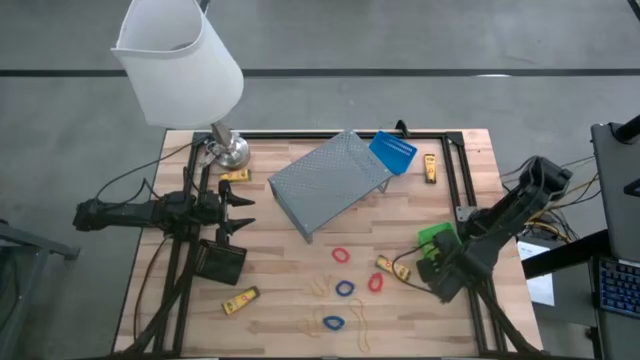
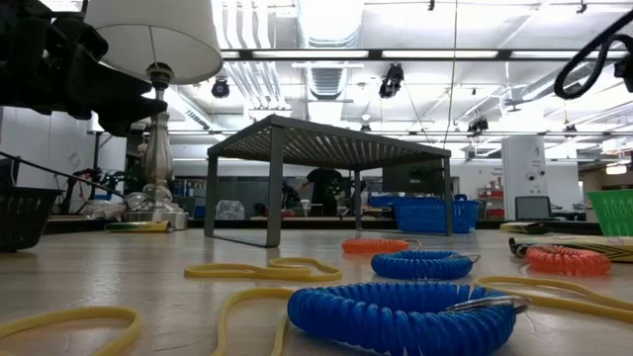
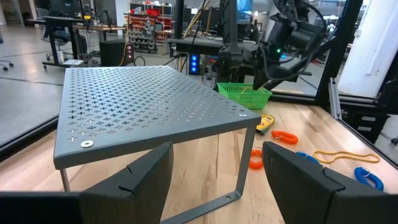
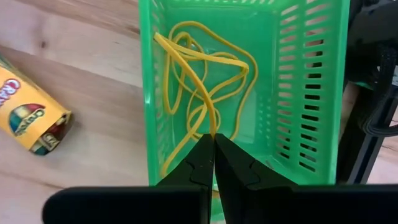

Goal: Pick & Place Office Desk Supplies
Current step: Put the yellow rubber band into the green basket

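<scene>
Looking down, the high view shows the left gripper (image 1: 243, 212) spread apart beside the black bin (image 1: 220, 261), and the right gripper (image 1: 432, 258) over the green bin (image 1: 436, 238). Low view: blue coils (image 2: 406, 314) lie nearest. Right wrist view: fingers (image 4: 202, 165) pressed together pinch a yellow rubber band (image 4: 199, 87) lying inside the green bin.
</scene>
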Controlling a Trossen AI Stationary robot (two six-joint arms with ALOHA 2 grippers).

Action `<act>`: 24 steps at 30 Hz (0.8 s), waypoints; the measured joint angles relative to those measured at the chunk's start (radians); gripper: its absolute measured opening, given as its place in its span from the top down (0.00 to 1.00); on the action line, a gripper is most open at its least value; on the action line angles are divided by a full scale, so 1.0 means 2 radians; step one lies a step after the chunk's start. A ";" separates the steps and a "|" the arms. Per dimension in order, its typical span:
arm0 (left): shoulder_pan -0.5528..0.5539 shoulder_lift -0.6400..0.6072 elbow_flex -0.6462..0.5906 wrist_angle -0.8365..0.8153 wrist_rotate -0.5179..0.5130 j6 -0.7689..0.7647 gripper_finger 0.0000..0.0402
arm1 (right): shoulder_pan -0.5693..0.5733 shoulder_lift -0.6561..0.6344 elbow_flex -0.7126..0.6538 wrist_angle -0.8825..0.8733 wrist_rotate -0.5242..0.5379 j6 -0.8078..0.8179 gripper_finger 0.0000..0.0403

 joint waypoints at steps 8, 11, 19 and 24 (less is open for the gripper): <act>0.000 0.000 0.000 0.000 0.000 0.000 0.37 | 0.000 0.024 0.000 0.003 -0.005 -0.002 0.97; 0.000 0.000 0.000 0.000 0.000 0.000 0.37 | 0.000 0.022 0.000 0.008 -0.005 -0.006 0.93; 0.000 0.000 0.000 0.000 0.000 0.000 0.37 | 0.000 0.018 0.000 0.013 -0.005 -0.020 0.77; 0.000 0.000 0.000 0.000 0.000 0.000 0.37 | 0.000 0.018 0.000 0.012 -0.005 -0.020 0.71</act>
